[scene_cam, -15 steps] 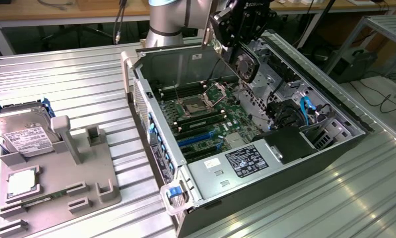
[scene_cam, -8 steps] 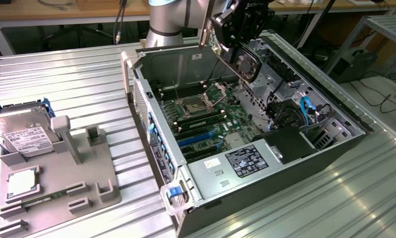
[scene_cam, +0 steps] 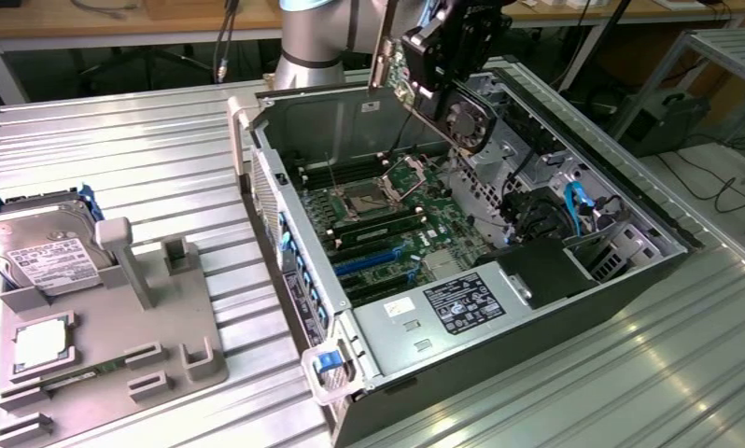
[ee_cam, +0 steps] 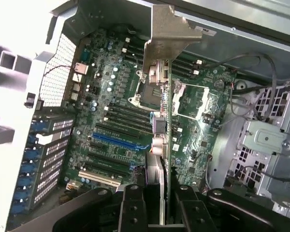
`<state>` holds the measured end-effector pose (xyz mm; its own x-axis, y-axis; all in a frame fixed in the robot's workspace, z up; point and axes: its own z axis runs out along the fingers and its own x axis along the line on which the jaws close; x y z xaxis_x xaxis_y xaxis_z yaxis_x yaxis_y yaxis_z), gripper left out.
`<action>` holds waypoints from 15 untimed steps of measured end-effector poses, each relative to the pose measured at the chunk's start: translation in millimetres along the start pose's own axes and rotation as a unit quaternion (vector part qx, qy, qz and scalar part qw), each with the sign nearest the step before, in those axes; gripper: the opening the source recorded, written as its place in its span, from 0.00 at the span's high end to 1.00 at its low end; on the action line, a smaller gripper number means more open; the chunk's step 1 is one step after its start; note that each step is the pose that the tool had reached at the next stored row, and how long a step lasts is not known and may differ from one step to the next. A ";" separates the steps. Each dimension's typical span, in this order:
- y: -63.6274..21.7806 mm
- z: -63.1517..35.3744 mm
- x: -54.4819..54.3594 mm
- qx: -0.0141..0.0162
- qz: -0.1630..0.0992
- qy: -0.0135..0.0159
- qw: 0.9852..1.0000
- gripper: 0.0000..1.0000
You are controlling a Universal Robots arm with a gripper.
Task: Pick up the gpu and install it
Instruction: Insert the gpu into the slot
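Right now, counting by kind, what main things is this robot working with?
Thin dark circuit card with pale metal bracket, in the gripper: 1
Open grey metal computer case: 1
Grey plastic parts holder: 1
Silver hard drive with white label: 1
Total: 4

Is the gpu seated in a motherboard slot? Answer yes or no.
No: the hand holds the gpu in the air above the motherboard, clear of it.

Case [scene_cam: 338, 126] lies open on counter [scene_cam: 148, 140], exterior view's right. Tray [scene_cam: 174, 341] bearing drive [scene_cam: 39, 250] sits apart, exterior view's left. Gpu [ee_cam: 168, 38], in gripper [ee_cam: 163, 199], hangs over board [scene_cam: 442, 229] inside case.
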<state>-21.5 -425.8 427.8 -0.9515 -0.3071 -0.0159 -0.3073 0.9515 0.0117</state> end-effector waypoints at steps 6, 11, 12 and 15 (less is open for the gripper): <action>0.0 0.2 0.0 -0.001 -0.064 0.001 0.998 0.72; 0.0 0.3 0.0 -0.002 -0.109 0.001 0.994 0.72; 0.0 0.3 0.0 -0.002 -0.118 0.001 0.993 0.72; 0.0 0.4 0.0 -0.002 -0.144 0.002 0.990 0.72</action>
<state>-21.5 -425.8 427.4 -0.8250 -0.5649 -0.0159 -0.5651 0.8249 0.0117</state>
